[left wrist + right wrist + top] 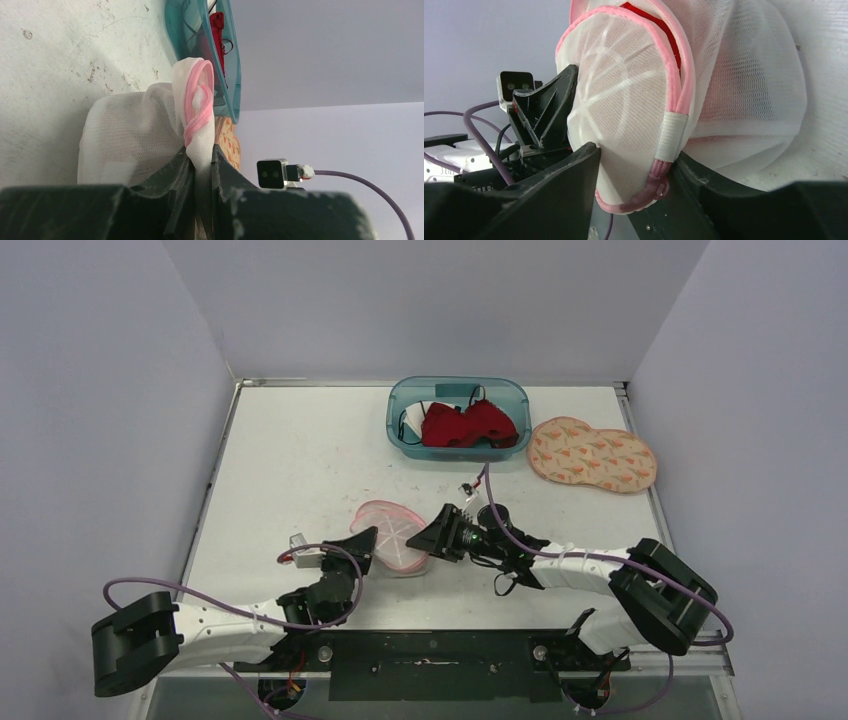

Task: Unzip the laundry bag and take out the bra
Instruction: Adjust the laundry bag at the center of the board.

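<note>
The laundry bag (395,528) is a white mesh pouch with a pink zipper, lying at the table's middle between both arms. My left gripper (202,150) is shut on a fold of its mesh and zipper tape (197,107) and meets the bag's left edge in the top view (368,540). My right gripper (636,152) stands open around the bag's other end (744,80). One finger (574,175) touches the mesh. The pink zipper pull (659,189) sits against the other finger. A strip of red, the bra (659,27), shows through the zipper gap.
A teal bin (400,405) at the back centre holds red garments (465,425) and something white. A peach patterned pouch (590,453) lies to its right. Side walls close the table in at left and right, and purple cables trail from both wrists.
</note>
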Robot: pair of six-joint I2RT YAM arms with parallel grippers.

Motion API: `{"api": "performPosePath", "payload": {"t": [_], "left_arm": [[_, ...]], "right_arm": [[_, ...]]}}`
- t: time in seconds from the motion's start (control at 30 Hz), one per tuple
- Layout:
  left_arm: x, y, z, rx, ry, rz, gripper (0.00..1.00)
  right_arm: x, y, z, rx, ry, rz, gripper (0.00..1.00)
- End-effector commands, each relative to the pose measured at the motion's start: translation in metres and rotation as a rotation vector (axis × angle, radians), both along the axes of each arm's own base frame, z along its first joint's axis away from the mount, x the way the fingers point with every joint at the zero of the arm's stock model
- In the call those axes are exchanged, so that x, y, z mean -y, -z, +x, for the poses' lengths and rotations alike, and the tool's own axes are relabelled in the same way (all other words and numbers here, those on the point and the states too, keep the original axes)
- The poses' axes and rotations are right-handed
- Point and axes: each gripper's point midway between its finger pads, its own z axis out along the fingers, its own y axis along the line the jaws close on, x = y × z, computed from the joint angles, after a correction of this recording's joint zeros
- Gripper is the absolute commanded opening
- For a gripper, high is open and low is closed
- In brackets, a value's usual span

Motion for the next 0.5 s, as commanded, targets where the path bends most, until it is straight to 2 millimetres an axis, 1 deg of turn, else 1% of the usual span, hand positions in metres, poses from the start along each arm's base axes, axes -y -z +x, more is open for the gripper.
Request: {"api": "performPosePath", "payload": {"t": [0.0,0.07,0.1,0.13,0.17,0.27,0.3,0.33,0.37,0.4,0.43,0.47], "left_arm": [[0.007,-0.025,0.003,0.052,-0.005,-0.073,0.00],[0.008,-0.027,0.003,0.063,0.004,-0.046,0.00],[0.008,-0.026,0.002,0.066,0.012,-0.025,0.07],[0.008,-0.026,0.002,0.067,0.022,0.002,0.18],[0.008,-0.024,0.000,0.062,0.036,0.027,0.34],[0.009,-0.022,-0.008,0.009,0.105,0.142,0.78],[0.005,-0.026,-0.012,-0.014,0.126,0.201,0.96],[-0.001,-0.029,-0.015,-0.029,0.142,0.266,0.97],[-0.010,-0.023,-0.020,-0.061,0.165,0.389,0.96],[-0.018,-0.026,-0.023,-0.075,0.177,0.453,0.96],[-0.026,-0.035,-0.026,-0.077,0.181,0.491,0.96],[-0.033,-0.044,-0.028,-0.071,0.187,0.534,0.96]], "right_arm": [[-0.019,-0.031,0.002,0.029,-0.026,0.152,0.39],[-0.019,-0.028,0.004,0.030,-0.026,0.147,0.21],[-0.018,-0.026,0.004,0.033,-0.027,0.138,0.14],[-0.016,-0.025,0.005,0.042,-0.027,0.128,0.08],[-0.013,-0.023,0.005,0.050,-0.028,0.111,0.06],[0.004,-0.016,0.011,0.097,-0.037,0.032,0.05],[0.011,-0.017,0.014,0.125,-0.041,0.002,0.05],[0.018,-0.018,0.017,0.149,-0.049,-0.031,0.05],[0.023,-0.019,0.017,0.177,-0.079,-0.058,0.05],[0.027,-0.023,0.018,0.211,-0.106,-0.078,0.05],[0.028,-0.026,0.016,0.236,-0.143,-0.092,0.05],[0.026,-0.035,0.016,0.274,-0.179,-0.093,0.05]]}}
